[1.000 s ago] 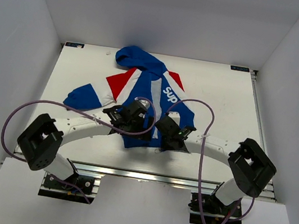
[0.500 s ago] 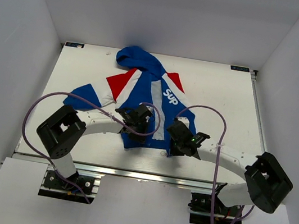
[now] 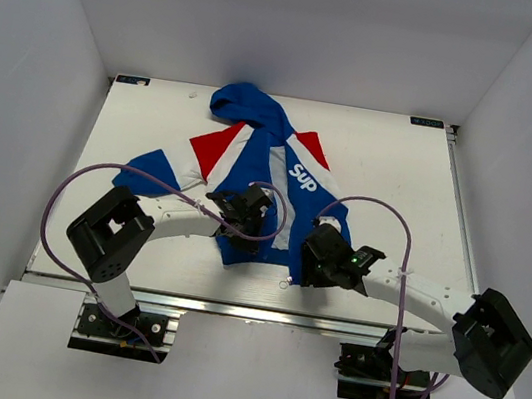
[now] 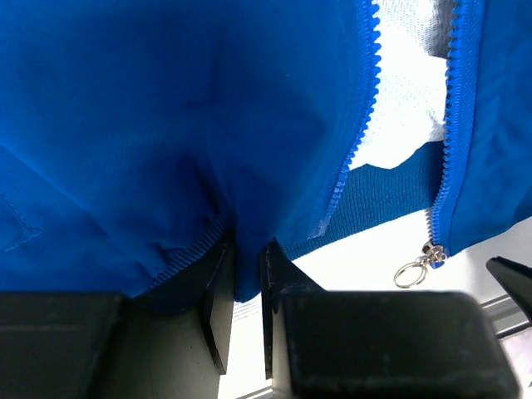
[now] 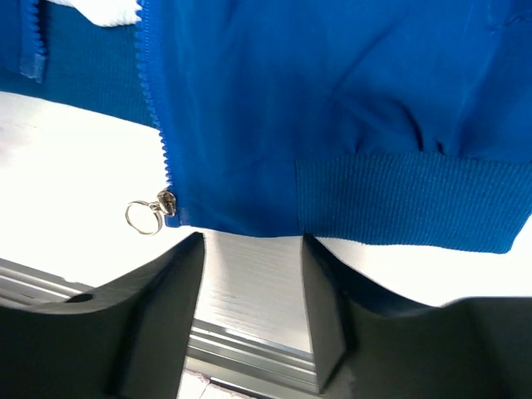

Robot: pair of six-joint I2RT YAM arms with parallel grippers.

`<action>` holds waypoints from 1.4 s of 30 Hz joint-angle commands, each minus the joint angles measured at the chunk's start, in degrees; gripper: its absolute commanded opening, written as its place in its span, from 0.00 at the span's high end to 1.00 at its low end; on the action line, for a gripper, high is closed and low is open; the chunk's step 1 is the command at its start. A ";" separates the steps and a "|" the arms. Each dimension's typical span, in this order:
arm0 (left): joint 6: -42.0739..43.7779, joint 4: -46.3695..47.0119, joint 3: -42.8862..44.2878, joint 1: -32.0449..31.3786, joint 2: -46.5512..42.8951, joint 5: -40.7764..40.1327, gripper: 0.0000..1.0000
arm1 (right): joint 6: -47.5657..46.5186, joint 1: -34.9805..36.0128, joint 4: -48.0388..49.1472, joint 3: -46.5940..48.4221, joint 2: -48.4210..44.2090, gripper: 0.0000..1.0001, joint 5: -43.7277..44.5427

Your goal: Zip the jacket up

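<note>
The jacket (image 3: 264, 162) lies flat mid-table, royal blue with red and white panels, hood toward the back. Its front is unzipped at the bottom, with white lining (image 4: 406, 83) showing between the two rows of teeth. My left gripper (image 3: 242, 221) (image 4: 247, 258) is shut on a fold of the jacket's blue hem, left of the opening. The zip slider with its ring pull (image 4: 420, 266) (image 5: 151, 214) hangs at the bottom of the other front edge. My right gripper (image 3: 313, 260) (image 5: 249, 245) stands open just below that hem, its fingers apart and holding nothing.
The aluminium rail (image 3: 258, 312) (image 5: 249, 353) runs along the table's near edge, close under the right gripper. Purple cables (image 3: 367, 203) loop over both arms. White walls enclose the table on three sides.
My left gripper has shut on the hem. My right gripper has let go of the jacket, opened and drawn back toward the near right.
</note>
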 commanded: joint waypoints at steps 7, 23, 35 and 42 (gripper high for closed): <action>-0.02 1.20 -0.77 0.03 -2.01 0.00 0.73 | -0.65 0.08 2.15 2.79 -1.82 0.36 -0.65; -0.02 2.17 -2.27 0.03 -4.20 0.80 0.73 | 4.63 1.75 5.23 5.34 6.52 0.35 6.11; -0.55 1.20 -2.18 0.03 -5.17 -0.43 0.73 | 5.33 3.16 0.75 4.55 12.85 0.33 6.82; -0.72 0.85 -1.39 0.11 -4.47 -1.05 0.73 | 5.51 3.69 -1.71 2.88 13.64 0.34 6.37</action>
